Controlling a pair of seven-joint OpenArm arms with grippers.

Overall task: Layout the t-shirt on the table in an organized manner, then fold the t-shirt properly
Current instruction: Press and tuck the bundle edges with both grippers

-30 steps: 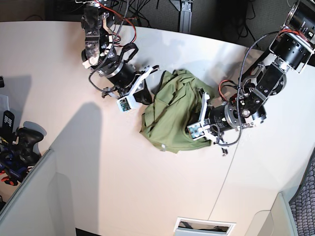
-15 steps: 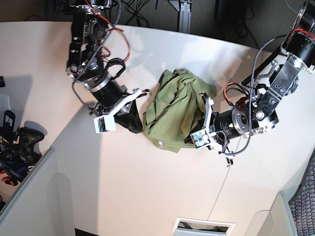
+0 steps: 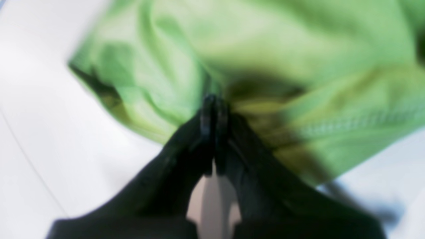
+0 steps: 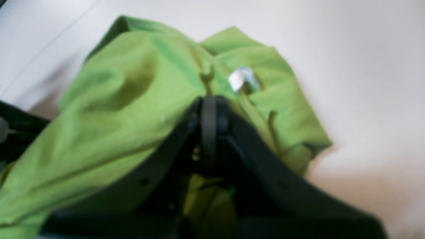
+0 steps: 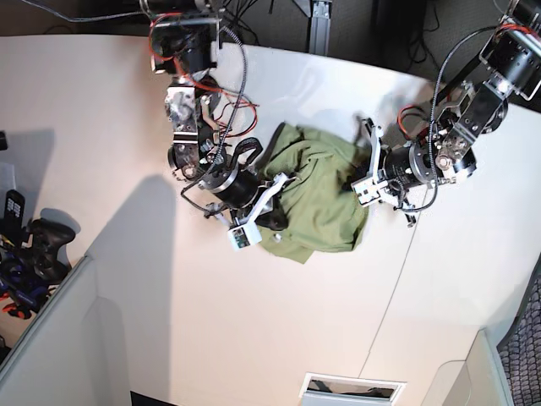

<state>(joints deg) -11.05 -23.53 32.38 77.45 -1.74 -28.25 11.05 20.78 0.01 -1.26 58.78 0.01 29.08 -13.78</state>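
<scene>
Bunching t-shirt, seemingly wrinkled heap

The crumpled olive-green cotton t-shirt is soft, matt cloth with a stitched hem and a small white fabric label at its seven o'clock side. The broad white table looks smooth and matt. Both grippers' black fingers look like dull plastic.

Two black-and-silver jointed metal arms carry looped black and red cables; each black two-fingered hand sits just beyond a white wrist bracket.
</scene>
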